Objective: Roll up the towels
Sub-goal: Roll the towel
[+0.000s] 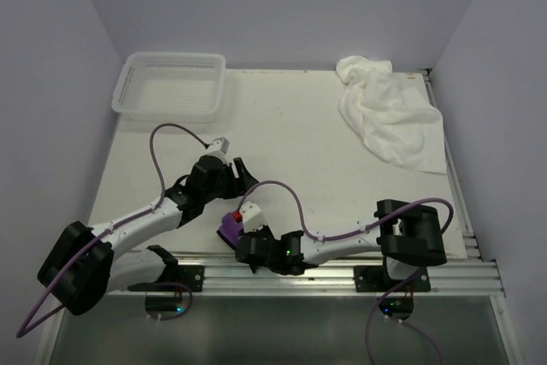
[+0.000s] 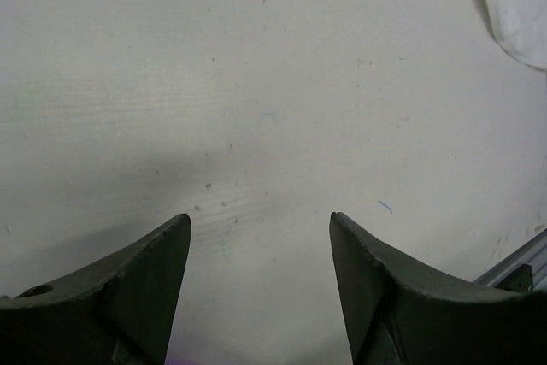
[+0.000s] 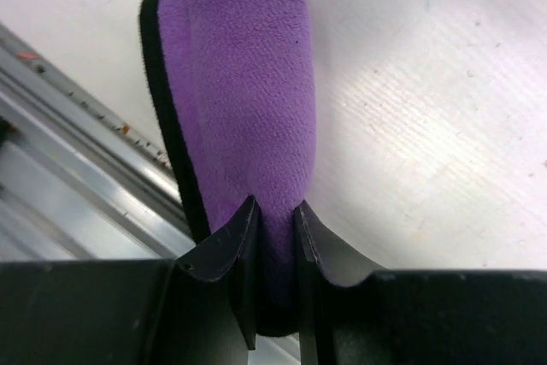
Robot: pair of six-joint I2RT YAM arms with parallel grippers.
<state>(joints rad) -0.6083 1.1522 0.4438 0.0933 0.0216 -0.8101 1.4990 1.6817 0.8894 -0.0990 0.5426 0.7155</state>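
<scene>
The small purple towel [image 3: 248, 66] with dark trim is folded or rolled into a narrow bundle at the table's near edge; it also shows in the top view [image 1: 226, 226]. My right gripper [image 3: 275, 207] is shut on one end of it, the cloth pinched between both fingers; in the top view the right gripper [image 1: 241, 238] sits low by the front rail. My left gripper [image 1: 246, 175] is open and empty just behind the purple towel, over bare table [image 2: 259, 220]. The large fluffy white towel [image 1: 389, 113] lies crumpled at the far right; its corner shows in the left wrist view [image 2: 521, 6].
A white plastic mesh basket [image 1: 128, 96] stands at the far left corner. A metal rail [image 1: 342, 275] runs along the table's near edge, right beside the purple towel [image 3: 68, 168]. White walls close the table at the back and sides.
</scene>
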